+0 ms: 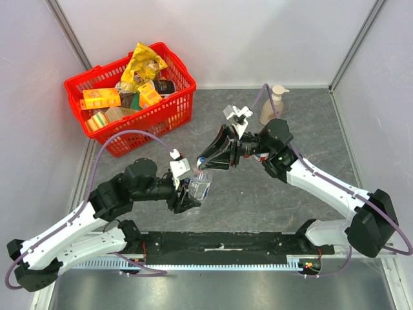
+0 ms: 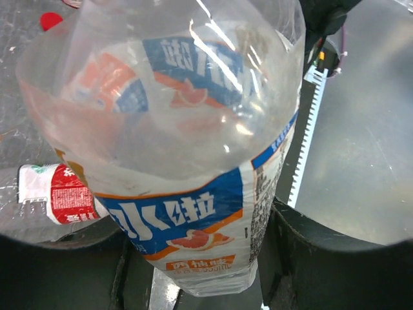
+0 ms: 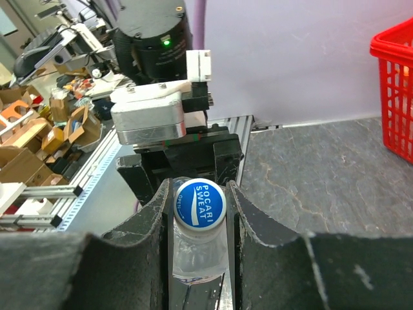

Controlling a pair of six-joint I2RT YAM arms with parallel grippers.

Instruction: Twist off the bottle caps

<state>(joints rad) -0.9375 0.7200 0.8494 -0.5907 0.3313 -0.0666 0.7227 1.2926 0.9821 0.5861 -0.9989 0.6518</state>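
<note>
- Bottle [image 1: 200, 184] is held clear of the worktop [image 1: 310, 123], front centre, between the two arms, with its neck end toward the right arm.
- Left fingers [image 2: 316, 258]: part open, clamped on both sides of the bottle's lower body, over the label.
- Right fingers [image 3: 248, 223]: almost closed, pinching the cap [image 3: 200, 203] from both sides.
- Cap has a blue top with white print and a white rim, and sits on the bottle's neck. Cannot tell whether the thread is loosened.
- Bottle wall is clear; the label is blue, orange and white.
- Second bottle [image 2: 55, 197] lies on its side on the worktop off to one side of the held one, red-and-white label showing (left wrist view).
- Red cap [image 2: 50, 20] lies loose on the worktop, well apart from the second bottle.
- Red basket [image 1: 161, 119] holding packets stands back left.
- Pump bottle [image 1: 274, 106] stands upright at the back, right of centre.
</note>
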